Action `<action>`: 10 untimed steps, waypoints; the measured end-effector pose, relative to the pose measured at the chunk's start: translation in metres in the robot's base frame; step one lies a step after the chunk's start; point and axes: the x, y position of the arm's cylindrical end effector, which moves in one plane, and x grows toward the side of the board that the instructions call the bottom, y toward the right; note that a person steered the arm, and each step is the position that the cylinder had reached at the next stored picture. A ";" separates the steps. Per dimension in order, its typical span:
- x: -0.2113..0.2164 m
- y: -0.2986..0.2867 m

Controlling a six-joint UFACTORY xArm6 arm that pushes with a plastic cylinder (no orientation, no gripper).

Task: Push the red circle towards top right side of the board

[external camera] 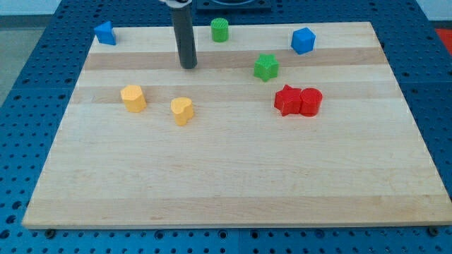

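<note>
Upper left of centre, rod: upright, my tip on the board; no jaws, bare rod.
Red circle: right of centre, touching red star on its left.
Tip vs blocks: well apart from red circle; above yellow heart.

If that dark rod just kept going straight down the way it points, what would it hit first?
The board. My tip seems to rest on bare wood already, no block under it; the green cylinder and yellow blocks sit well aside.
</note>
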 end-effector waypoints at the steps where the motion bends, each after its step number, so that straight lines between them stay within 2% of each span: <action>1: 0.031 0.039; 2: 0.084 0.079; 3: 0.140 0.096; 4: 0.152 0.142; 6: 0.128 0.229; 7: 0.118 0.248; 9: 0.132 0.200; 10: 0.109 0.215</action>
